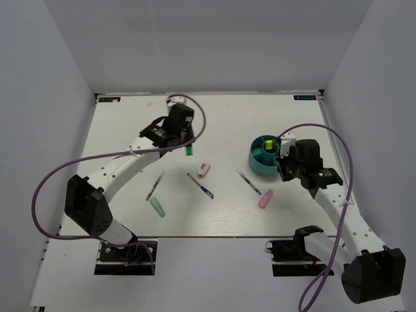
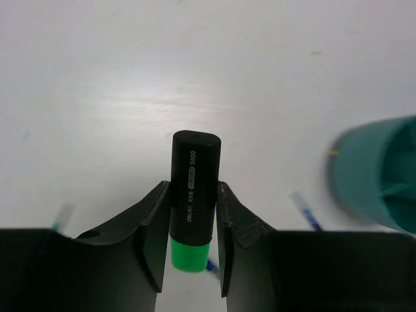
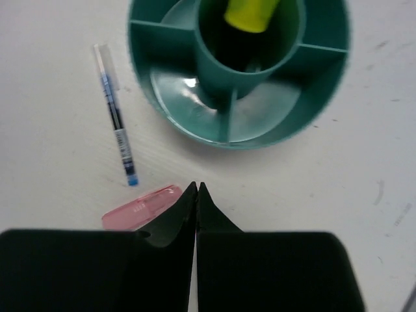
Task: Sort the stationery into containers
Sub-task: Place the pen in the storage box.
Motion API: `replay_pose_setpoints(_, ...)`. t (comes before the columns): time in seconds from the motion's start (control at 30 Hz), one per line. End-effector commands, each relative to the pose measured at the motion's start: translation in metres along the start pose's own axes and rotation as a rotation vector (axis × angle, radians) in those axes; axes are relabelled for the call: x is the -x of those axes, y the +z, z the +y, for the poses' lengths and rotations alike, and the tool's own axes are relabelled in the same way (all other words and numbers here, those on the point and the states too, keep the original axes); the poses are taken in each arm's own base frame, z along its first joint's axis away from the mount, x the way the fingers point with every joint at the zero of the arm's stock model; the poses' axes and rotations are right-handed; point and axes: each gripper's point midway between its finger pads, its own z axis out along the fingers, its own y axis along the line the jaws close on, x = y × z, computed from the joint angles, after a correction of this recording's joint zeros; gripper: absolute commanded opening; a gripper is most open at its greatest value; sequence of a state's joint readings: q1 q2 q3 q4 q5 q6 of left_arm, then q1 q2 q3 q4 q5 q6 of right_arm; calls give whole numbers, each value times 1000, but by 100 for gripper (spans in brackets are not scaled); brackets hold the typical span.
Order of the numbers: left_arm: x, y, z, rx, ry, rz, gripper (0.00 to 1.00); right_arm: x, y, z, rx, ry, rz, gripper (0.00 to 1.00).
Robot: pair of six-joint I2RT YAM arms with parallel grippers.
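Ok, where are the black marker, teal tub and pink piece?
black marker (image 2: 194, 187): left wrist view, barrel middle.
teal tub (image 3: 229, 118): right wrist view, inner divider wall.
pink piece (image 3: 143, 207): right wrist view, top face.

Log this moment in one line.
left hand: shut on green-tipped black marker | right hand: shut, empty, near teal tub | yellow-capped marker: in tub's centre cup
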State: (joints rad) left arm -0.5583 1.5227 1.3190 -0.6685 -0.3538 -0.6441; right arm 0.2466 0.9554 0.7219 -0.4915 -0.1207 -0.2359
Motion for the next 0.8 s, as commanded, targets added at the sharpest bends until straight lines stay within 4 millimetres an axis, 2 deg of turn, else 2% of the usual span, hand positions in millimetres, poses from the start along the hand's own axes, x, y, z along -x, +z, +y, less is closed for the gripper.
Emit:
replay_pose_setpoints(0.0,32,-23,-87,-201,201,-206,0,16,-11,-30,-179,77,-85,0)
replay_pose_setpoints(0.07,31,-18,-113,-239,275,-252,0,15,-15,-42,-254,87,-98,0)
replay_pose_setpoints(0.1,18,-19,-142,-282,348,-263,0,12,-17,-49,-290,102,-94,0)
replay_pose_setpoints(0.13,34,-27,-166,-338,345,-359,0,15,-19,-52,-310,104,-109,0)
replay_pose_setpoints(0.17,25,-36,-185,-357,370,-393,0,13,-21,-59,-352,110,-115,0)
replay_pose_setpoints(0.2,31,-31,-204,-368,364,-438,0,15,-23,-67,-392,111,-130,0)
replay_pose_setpoints(0.23,38,-37,-216,-376,397,-493,0,11,-24,-72,-420,114,-126,0)
replay_pose_setpoints(0.27,42,-56,-238,-401,385,-556,0,11,-27,-79,-462,114,-140,0)
replay_pose_setpoints(0.3,42,-51,-255,-399,433,-611,0,11,-30,-87,-508,125,-150,0)
replay_pose_setpoints(0.33,44,-62,-268,-405,428,-645,0,12,-33,-89,-524,126,-164,0)
replay_pose_setpoints(0.37,37,-59,-281,-412,430,-668,0,12,-37,-98,-569,136,-178,0)
replay_pose_setpoints(0.4,38,-58,-289,-406,457,-690,0,12,-39,-99,-579,143,-185,0)
replay_pose_setpoints(0.43,44,-73,-300,-428,429,-737,0,12,-41,-101,-591,148,-187,0)
replay_pose_setpoints(0.47,32,-65,-307,-426,449,-731,0,10,-42,-103,-607,154,-186,0)
replay_pose_setpoints(0.5,35,-70,-315,-433,434,-747,0,10,-43,-106,-619,159,-188,0)
replay_pose_setpoints(0.53,30,-63,-319,-442,415,-739,0,10,-43,-107,-620,160,-188,0)
replay_pose_setpoints(0.6,29,-64,-325,-460,399,-732,0,8,-42,-108,-625,159,-184,0)
replay_pose_setpoints(0.77,9,-50,-335,-528,324,-626,0,9,-45,-111,-642,160,-190,0)
